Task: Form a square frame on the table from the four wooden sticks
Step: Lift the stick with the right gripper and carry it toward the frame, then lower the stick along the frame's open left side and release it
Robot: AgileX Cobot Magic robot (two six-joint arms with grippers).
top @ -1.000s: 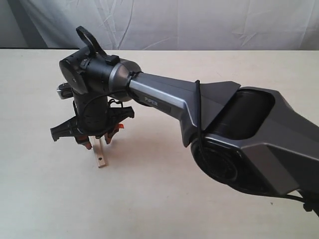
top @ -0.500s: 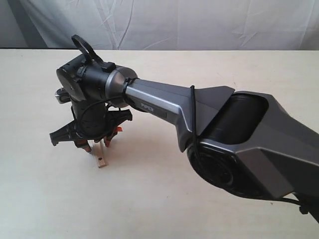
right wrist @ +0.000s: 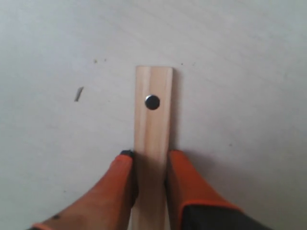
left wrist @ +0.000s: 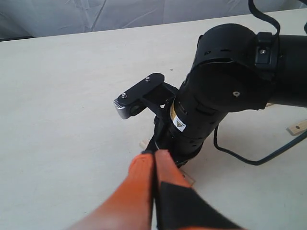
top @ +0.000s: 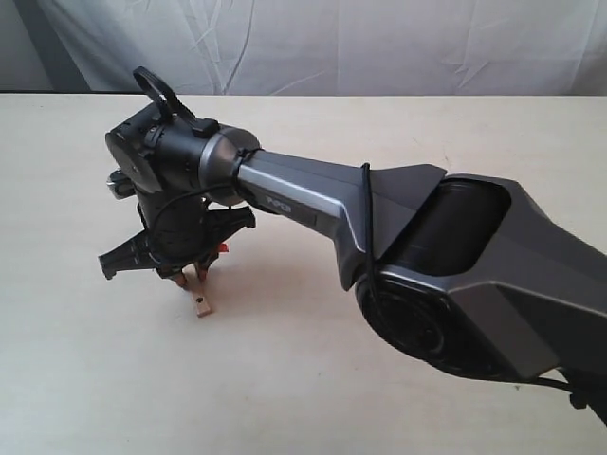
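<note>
Early going, by the look of it. No square frame laid out anywhere on the large pale beige desk (top: 285, 398), and no two strips seen touching or overlapping. Only one short flat strip of pale natural wood (right wrist: 153, 124) clearly in hand, marked with a small dark dot (right wrist: 152, 102) near its free end. Well apart from that held strip, in the left wrist view, a second pale wood strip (left wrist: 297, 128) lying flat and cut off by the edge of the view. Part of a third shows beside the black arm in that view; the fourth not found in any view. Left to do, as a judgement: nearly everything, meaning all four strips brought together and set down with ends overlapping at the corners.

Dark grey right arm (top: 313, 185) stretched out long and low over the desk, wrist bent downward, orange-tipped right gripper (right wrist: 151, 165) pointing down at the desk directly over the held strip. Clamped on that strip across its width, one orange finger against each long edge. Strip angled downward out of the gripper in the exterior view, lower end near or on the desk; cannot tell whether touching. Orange-fingered left gripper (left wrist: 154, 155) hovering high over the desk, well away from the held strip, aimed at the black wrist housing (left wrist: 225, 86) above it, fingers pressed together with nothing between them.
</note>
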